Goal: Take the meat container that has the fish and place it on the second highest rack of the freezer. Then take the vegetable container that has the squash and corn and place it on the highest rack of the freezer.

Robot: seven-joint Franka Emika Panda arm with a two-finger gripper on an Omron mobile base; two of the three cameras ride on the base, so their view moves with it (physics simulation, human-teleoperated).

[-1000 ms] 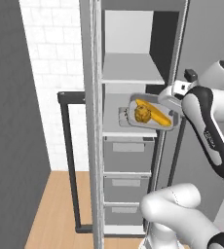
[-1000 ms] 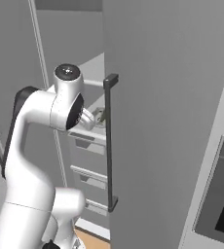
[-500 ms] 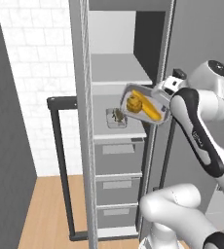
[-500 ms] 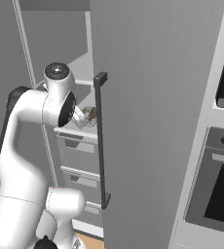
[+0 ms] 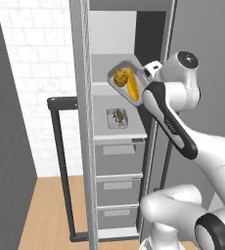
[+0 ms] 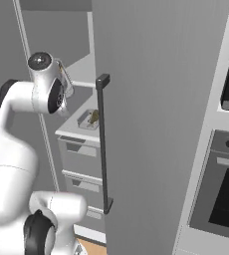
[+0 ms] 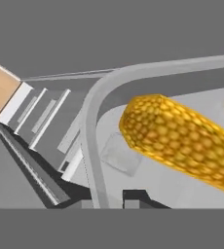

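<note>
Freezer shelves [image 5: 115,88] stand open ahead of me. My gripper [image 7: 115,197] is clamped on the rim of the vegetable container [image 5: 126,84], corn [image 7: 177,142] and squash [image 5: 119,78] tilted inside, held at the upper rack. Below it, the fish container [image 5: 117,117] sits on the next rack down, above the drawers [image 5: 117,159].

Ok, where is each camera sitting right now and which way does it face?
Left base view: behind the arm's left, looking forward into the open freezer; the white arm rises from lower right, holding the tilted grey container of corn and squash above the small fish container on its rack.
Right base view: behind the arm's right, facing the grey freezer door; the arm rises at left.
Hand view: on the hand, looking along the fingers at the yellow corn cob.
Both base views share the fish container.
</note>
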